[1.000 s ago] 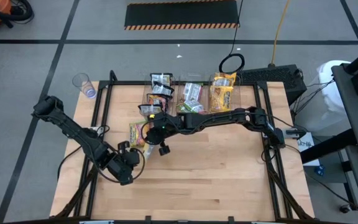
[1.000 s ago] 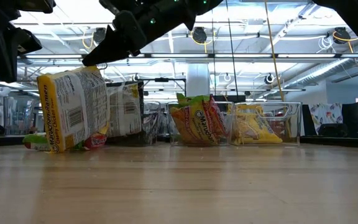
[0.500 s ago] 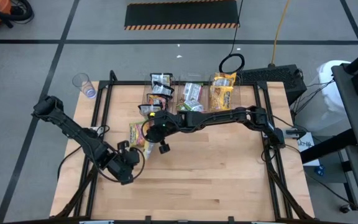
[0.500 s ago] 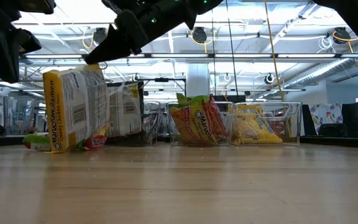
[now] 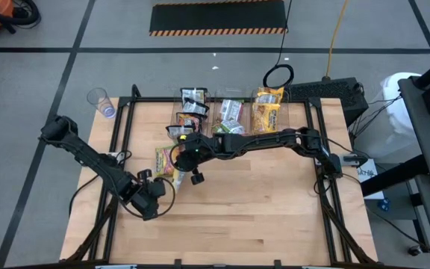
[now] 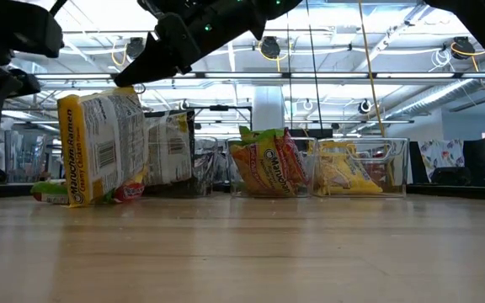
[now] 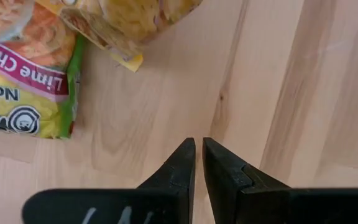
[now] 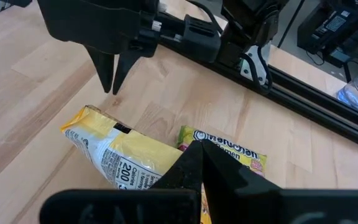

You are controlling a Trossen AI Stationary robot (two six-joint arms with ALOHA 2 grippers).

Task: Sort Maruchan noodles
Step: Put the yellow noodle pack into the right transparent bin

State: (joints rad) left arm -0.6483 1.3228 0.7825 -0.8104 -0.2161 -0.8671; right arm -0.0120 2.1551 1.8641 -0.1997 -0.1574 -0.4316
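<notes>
A yellow Maruchan noodles packet (image 6: 99, 147) stands nearly upright at the table's left middle, with my right gripper (image 6: 129, 80) shut on its top. A green-edged packet (image 5: 163, 158) lies flat on the table beside it; it also shows as the green-edged packet (image 7: 23, 81) in the left wrist view. My left gripper (image 7: 197, 146) points down over bare wood just near of both packets. Its fingers are open by a narrow slit, with nothing between them. More packets sit in clear bins at the far edge. My right gripper pinches the yellow packet's upper edge (image 8: 169, 163) between its two shut fingers. The fingers slant down from the table's right and far side. The packet hangs below them, its lower end (image 6: 81, 200) down at table level; whether it rests there I cannot tell.
Three clear bins stand in a row along the far edge: dark packets (image 5: 192, 106), green-edged ones (image 5: 230, 113), yellow ones (image 5: 267, 112). A black frame rail (image 5: 122, 127) runs along the table's sides. A clear cup (image 5: 100, 99) sits at the far left corner. Bare wood (image 5: 260, 209) fills the near half.
My left gripper has sunk a little toward the table near the packets, its narrow gap unchanged. The yellow packet under my right gripper has swung slightly more upright and now hangs still.
</notes>
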